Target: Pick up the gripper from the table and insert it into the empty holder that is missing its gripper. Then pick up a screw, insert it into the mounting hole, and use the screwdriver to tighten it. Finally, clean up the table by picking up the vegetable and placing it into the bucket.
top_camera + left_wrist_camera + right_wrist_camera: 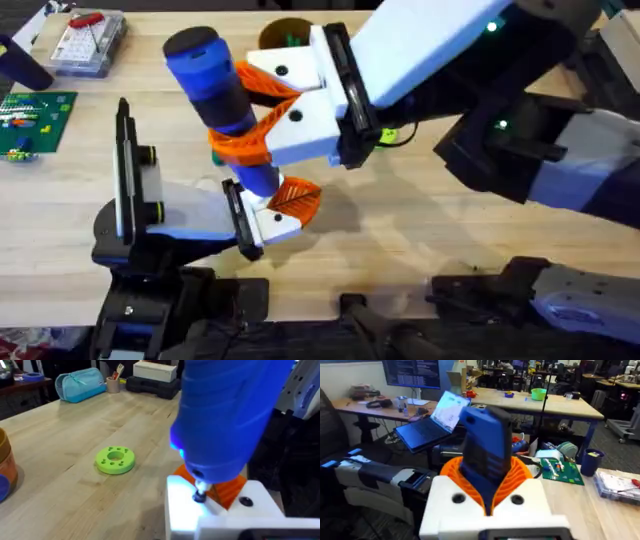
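Screwdriver (215,85), the thick bright-blue cylindrical tool with a dark end cap, stands tilted, clamped between the right gripper's (262,112) orange-padded jaws. Its short metal tip (200,494) sits in the white body of the left gripper (285,205); whether the left jaws grasp anything I cannot tell. To tighten well, I judge the shaft should stay in line with the hole, pressed gently. The lime-green ring-shaped disc (115,459) lies on the light wooden tabletop (400,230), well apart from the jaws.

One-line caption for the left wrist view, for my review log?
The blue screwdriver stands tip-down on a white gripper part, with the lime-green disc lying on the table.
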Action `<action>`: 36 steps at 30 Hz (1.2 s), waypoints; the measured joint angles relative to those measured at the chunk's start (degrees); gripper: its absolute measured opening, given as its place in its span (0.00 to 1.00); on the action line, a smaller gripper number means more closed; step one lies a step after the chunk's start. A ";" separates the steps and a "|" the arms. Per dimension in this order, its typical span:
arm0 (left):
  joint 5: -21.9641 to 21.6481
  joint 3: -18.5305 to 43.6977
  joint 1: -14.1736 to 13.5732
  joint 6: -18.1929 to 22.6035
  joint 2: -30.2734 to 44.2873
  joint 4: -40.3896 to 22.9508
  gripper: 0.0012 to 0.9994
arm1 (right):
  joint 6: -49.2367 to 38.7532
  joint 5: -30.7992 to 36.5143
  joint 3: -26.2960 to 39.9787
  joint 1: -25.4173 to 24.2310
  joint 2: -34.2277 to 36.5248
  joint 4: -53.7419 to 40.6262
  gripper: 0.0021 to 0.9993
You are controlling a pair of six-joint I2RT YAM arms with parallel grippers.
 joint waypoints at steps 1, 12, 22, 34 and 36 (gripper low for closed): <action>0.00 0.00 0.00 0.00 0.00 0.00 0.00 | 0.00 -0.10 0.02 0.00 0.00 0.00 0.02; -0.02 0.00 0.00 0.04 0.00 0.04 0.00 | 0.00 -0.63 0.91 -0.02 0.00 -0.68 0.02; -0.24 0.00 0.00 0.02 0.00 0.07 0.00 | 0.26 -1.28 3.94 -0.13 0.00 -0.72 0.02; -0.26 0.00 0.00 0.04 -0.02 0.07 0.00 | -0.89 -1.65 6.33 -1.77 0.00 -11.62 0.02; -0.28 0.00 0.00 0.04 0.00 0.07 0.00 | -3.52 -1.42 9.27 -2.79 0.07 -22.83 0.02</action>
